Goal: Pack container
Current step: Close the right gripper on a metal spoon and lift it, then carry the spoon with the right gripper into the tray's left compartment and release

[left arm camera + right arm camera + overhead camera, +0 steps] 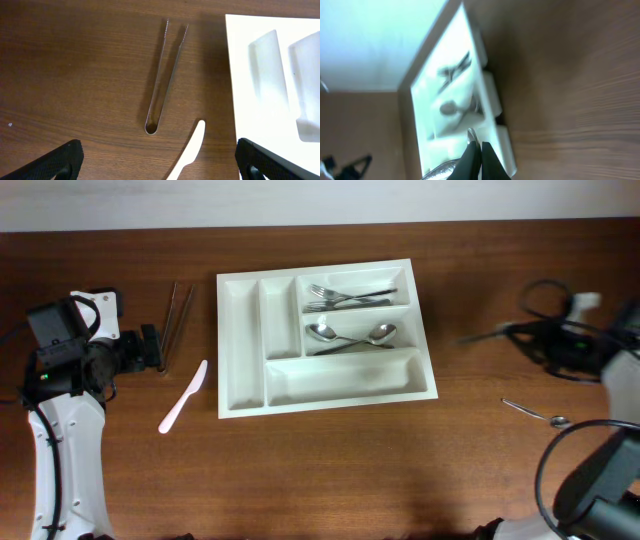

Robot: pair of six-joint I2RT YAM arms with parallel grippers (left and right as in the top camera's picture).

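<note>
The white five-compartment container [240,310] lies at the table's middle. Its top right compartment holds forks [345,296] and the one below it holds two spoons [350,337]. The container also shows in the left wrist view [250,75] and, blurred, in the right wrist view [445,65]. My left gripper [158,348] [159,156] is open and empty, left of the container, above metal tongs [178,318] [165,75] and a white plastic knife [183,397] [190,152]. My right gripper [512,330] [476,150] is shut on a thin metal utensil [480,335] [470,134], in the air right of the container.
A loose metal spoon [537,414] lies on the table at the right, below the right arm. Black cables [545,295] loop around the right arm. The table's far edge meets a white wall at the top.
</note>
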